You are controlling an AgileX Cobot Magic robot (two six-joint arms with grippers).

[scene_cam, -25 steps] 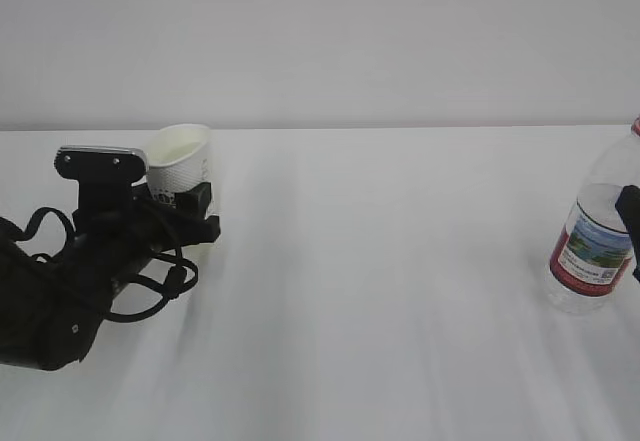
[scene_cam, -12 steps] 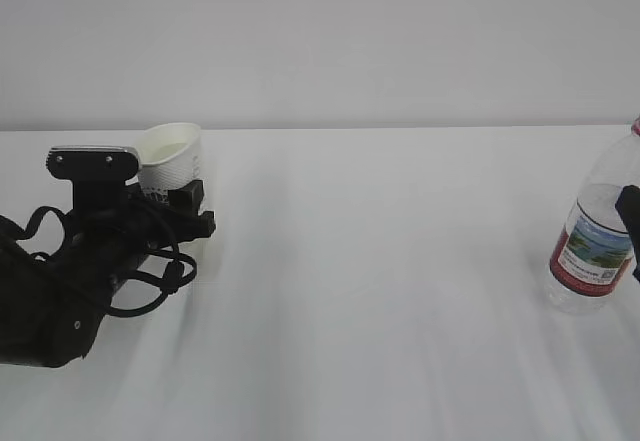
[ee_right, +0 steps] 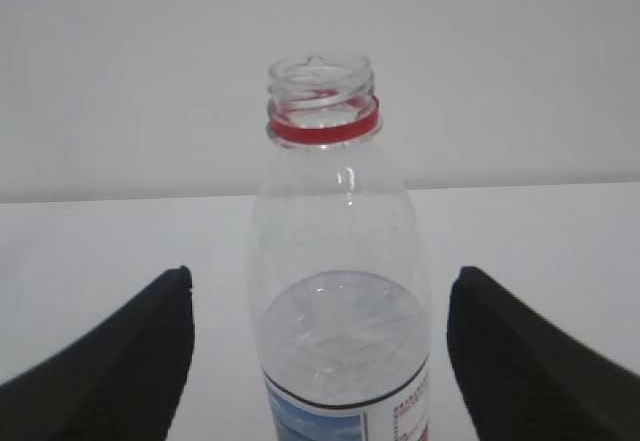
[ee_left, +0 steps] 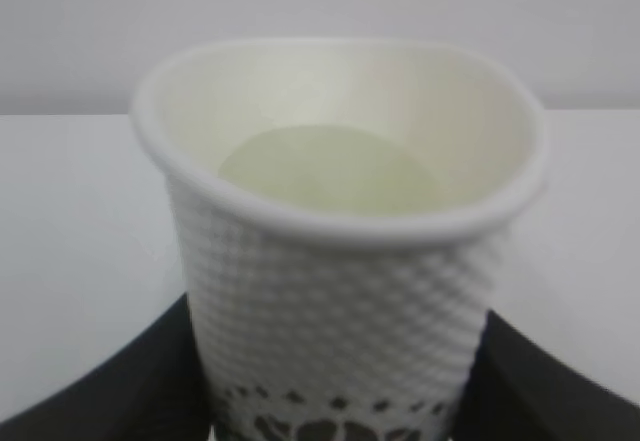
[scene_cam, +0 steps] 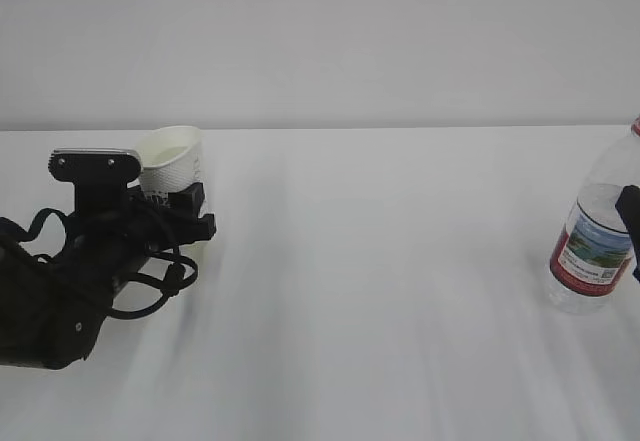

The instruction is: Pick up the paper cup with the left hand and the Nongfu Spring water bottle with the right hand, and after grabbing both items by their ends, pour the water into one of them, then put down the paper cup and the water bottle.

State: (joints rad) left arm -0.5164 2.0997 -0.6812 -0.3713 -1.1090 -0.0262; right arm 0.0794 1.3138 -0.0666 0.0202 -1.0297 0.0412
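The paper cup (scene_cam: pixel 172 161) is white with a dotted texture and stands upright at the far left. My left gripper (scene_cam: pixel 186 213) is shut on its lower part. In the left wrist view the cup (ee_left: pixel 340 261) fills the frame, its rim pressed slightly oval, with black fingers (ee_left: pixel 150 386) against both sides. The Nongfu Spring water bottle (scene_cam: pixel 595 246) stands at the right edge without a cap. My right gripper (ee_right: pixel 320 306) is open around the bottle (ee_right: pixel 340 211), and both fingers (ee_right: pixel 125 361) stand clear of it. Water (ee_right: pixel 340 336) fills its lower part.
A white table (scene_cam: pixel 380 291) spreads between the two arms, with a plain white wall behind. Loose black cables (scene_cam: pixel 150 281) hang from the left arm. Only a dark finger (scene_cam: pixel 630 216) of the right arm shows in the exterior view.
The left arm has shifted slightly left with the cup, and the cup's tilt has stayed about the same. The bottle and right gripper have not moved.
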